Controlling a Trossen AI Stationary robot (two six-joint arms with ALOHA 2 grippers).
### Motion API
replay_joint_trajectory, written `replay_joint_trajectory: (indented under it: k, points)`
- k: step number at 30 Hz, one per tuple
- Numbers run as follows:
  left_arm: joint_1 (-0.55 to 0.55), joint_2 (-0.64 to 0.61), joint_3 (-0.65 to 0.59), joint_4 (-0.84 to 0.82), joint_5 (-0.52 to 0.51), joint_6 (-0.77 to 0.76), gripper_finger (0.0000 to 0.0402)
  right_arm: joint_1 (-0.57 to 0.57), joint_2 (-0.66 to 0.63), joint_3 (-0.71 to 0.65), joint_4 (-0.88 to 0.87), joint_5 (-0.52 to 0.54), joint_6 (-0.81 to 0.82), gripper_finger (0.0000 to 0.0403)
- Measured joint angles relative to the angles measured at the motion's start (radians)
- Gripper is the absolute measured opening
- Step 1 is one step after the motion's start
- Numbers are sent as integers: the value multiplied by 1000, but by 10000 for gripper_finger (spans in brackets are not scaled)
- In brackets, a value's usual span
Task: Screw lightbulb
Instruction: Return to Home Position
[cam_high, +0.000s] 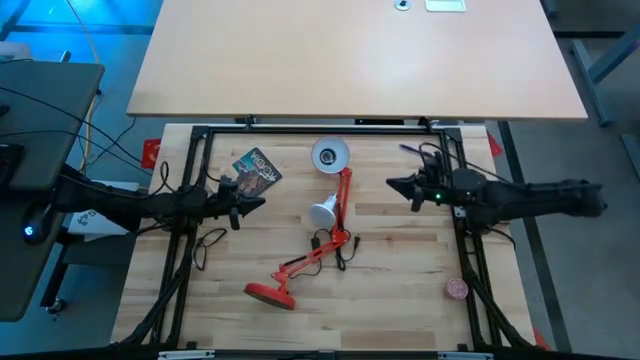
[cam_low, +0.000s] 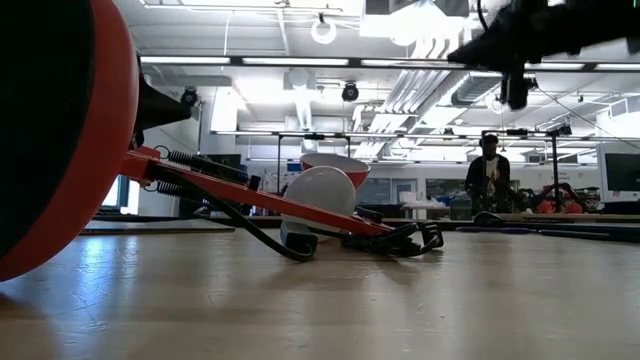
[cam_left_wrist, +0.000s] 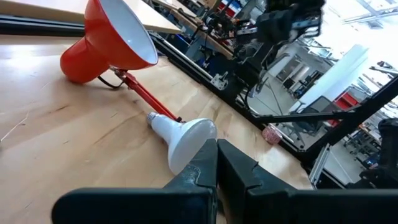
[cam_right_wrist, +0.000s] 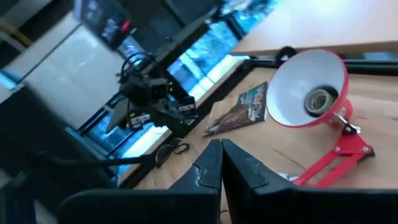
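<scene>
The lightbulb (cam_high: 322, 212) is lying mid-frame, just beside the lamp (cam_high: 343, 195). The left gripper (cam_high: 258, 203) and right gripper (cam_high: 393, 183) are hovering clenched, empty; only the right one should be pulling back level, clear of both.

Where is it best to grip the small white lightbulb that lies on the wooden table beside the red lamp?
Probably across the wide dome of the small white lightbulb, coming from above. It lies on its side, with its narrow neck beside the red lamp arm and its dome toward the left gripper.
</scene>
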Motion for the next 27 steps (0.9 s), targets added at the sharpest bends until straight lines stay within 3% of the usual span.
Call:
replay_joint_trajectory:
  k: [5,9,14,19,23,27]
  points:
    - [0,0,0,-1,0,0,1,-162,-71,-179,153,-256,-80,0]
    - [0,0,0,-1,0,0,1,-221,-124,-287,238,-411,-133,0]
    - [0,0,0,-1,0,0,1,-227,-195,-428,362,-400,-119,0]
    - [0,0,0,-6,1,0,1,-217,-231,-430,219,-374,-164,0]
    - [0,0,0,-9,0,0,1,-216,-219,-426,-72,-330,-213,0]
    - [-1,1,0,-21,-1,0,1,-216,-178,-422,-57,-269,-252,0]
